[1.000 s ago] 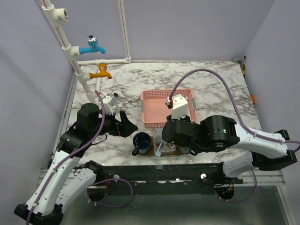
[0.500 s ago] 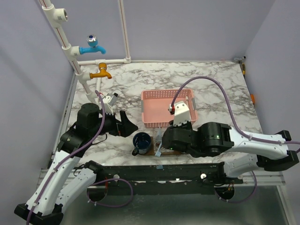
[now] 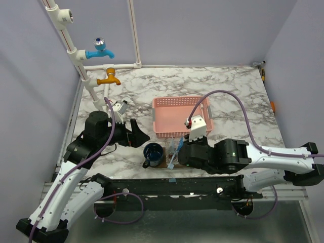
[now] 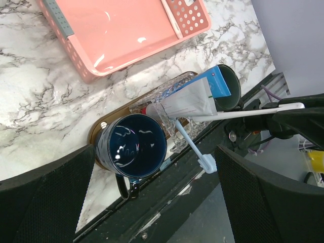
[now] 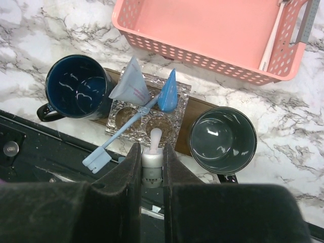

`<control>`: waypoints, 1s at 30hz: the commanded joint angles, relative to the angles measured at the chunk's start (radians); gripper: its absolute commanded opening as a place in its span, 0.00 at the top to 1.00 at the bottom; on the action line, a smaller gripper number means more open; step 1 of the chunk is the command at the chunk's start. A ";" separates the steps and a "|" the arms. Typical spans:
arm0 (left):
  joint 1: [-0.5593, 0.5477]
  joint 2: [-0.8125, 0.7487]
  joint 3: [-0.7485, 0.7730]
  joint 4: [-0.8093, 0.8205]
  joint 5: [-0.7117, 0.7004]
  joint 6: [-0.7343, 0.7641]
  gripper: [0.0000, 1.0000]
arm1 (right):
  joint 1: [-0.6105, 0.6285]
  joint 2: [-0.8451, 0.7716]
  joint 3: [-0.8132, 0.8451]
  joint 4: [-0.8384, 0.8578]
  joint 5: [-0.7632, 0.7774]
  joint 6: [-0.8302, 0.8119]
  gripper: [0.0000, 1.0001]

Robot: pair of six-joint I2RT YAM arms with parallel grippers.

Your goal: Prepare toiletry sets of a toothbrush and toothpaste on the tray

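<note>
Right wrist: slim white toothbrush pinched over faceted glass holder.

Tray is packed: dk-blue mug at L end, green mug at R, glass holder btwn. Toothpaste tubes stand in the holder and a blue toothbrush leans out twd the near edge. Right gripper w/ white toothbrush sits just above them. Pink basket walls off the far side; bare marble lies L of the blue mug.
</note>
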 commanded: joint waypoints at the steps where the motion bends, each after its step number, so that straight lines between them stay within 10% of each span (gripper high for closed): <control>1: 0.007 -0.005 -0.015 0.021 0.025 0.007 0.01 | 0.006 -0.043 -0.061 0.091 0.065 0.041 1.00; 30: 0.007 0.021 -0.014 0.042 0.050 -0.022 0.01 | 0.007 -0.206 -0.405 0.327 0.210 0.273 1.00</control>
